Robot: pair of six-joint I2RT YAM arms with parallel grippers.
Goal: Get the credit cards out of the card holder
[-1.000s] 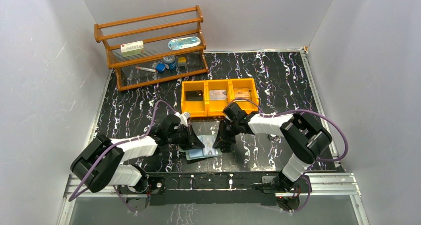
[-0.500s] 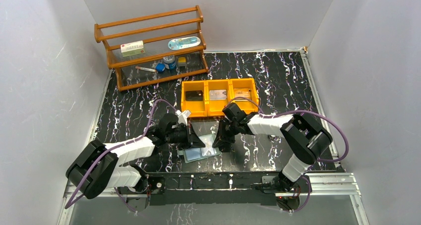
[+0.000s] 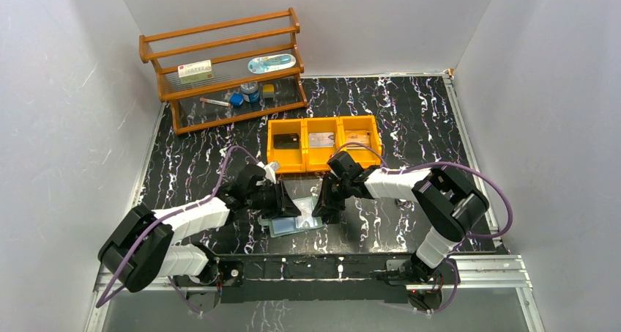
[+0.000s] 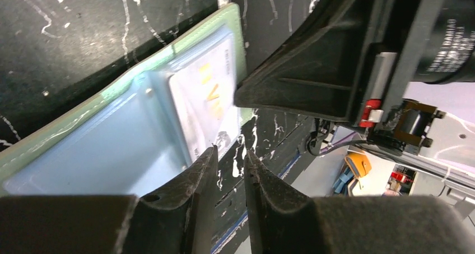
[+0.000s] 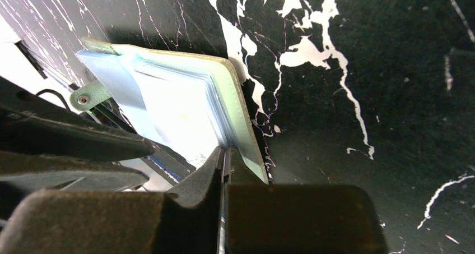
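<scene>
Card holder (image 5: 168,91) perhaps in right end effector (image 5: 224,151); left end effector (image 4: 231,151) newly ajar

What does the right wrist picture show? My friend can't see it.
The right claw is pinched shut on the edge of a pale green-blue card holder lying on the black marbled table. The left claw pokes in beside it.

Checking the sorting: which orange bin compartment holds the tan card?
The rightmost compartment; the middle compartment holds a silvery card, the left compartment looks dark.
</scene>
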